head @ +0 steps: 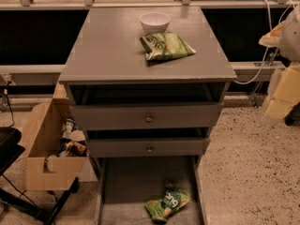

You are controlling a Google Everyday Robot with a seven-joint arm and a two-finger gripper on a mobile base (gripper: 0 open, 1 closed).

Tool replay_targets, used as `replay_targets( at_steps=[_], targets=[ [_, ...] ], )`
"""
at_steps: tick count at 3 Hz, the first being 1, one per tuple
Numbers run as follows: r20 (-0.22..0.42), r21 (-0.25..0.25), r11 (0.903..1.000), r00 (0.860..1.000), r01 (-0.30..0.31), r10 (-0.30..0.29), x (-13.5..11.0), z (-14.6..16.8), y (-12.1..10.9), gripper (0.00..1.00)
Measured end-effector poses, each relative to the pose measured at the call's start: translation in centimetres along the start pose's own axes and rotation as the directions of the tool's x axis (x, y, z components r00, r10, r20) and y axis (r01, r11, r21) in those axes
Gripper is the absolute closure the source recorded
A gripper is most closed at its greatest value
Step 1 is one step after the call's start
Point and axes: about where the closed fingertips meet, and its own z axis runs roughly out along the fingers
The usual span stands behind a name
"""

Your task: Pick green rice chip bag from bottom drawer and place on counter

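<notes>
Item: green rice chip bag (167, 204), lying in open bottom drawer (126, 182), not yet lifted; transfer to table (108, 50) outstanding. Robot tool (281, 97) raised at right, well apart from bag; fully open and empty.

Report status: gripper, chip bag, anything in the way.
Gripper at right edge of view, beside counter. Green rice chip bag lying in open bottom drawer, untouched. Nothing covering it; white bowl, paler green bag on counter.

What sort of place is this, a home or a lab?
Probably a lab or test room, not a home: speckled floor, a cardboard box of odds and ends beside a lone grey cabinet. The gripper hangs at the right edge, beside the counter.
</notes>
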Motion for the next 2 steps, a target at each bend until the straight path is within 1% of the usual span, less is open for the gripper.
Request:
replay_targets(
  at_steps=[1, 2],
  targets=[
    [0.000, -0.001, 1.0000, 1.000, 0.000, 0.000, 0.0, 0.1, 0.0, 0.00],
    [-0.005, -0.025, 0.9996, 1.000, 0.012, -0.012, -0.6, 2.8, 0.7, 0.00]
  ],
)
